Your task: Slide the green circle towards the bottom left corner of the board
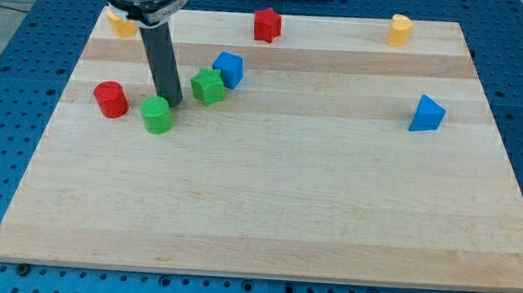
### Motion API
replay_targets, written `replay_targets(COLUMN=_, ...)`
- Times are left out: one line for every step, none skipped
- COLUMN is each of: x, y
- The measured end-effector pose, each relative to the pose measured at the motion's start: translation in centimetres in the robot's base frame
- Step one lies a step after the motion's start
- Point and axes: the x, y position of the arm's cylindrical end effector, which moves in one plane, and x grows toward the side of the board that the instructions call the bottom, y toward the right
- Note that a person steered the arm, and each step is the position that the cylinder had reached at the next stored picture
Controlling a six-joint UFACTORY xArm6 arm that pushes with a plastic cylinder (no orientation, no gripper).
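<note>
Right now my tip [169, 101] sits touching the green circle [157, 115] at its upper right, gripping nothing. Light and stiff, it should slide easily; I'd push its far side toward the bench's [265, 230] bottom left.

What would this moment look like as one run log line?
task: slide green circle to bottom left | my tip: touching circle's upper right edge | red cylinder: left of circle | status: far from corner
</note>
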Motion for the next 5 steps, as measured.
replay_targets(x=2.3, y=-0.2)
replay_targets(x=5.4, y=-0.4)
replay_targets(x=6.7, y=-2.1)
replay_targets(x=7.7, y=-4.3)
replay_targets(x=9.7, y=-5.7)
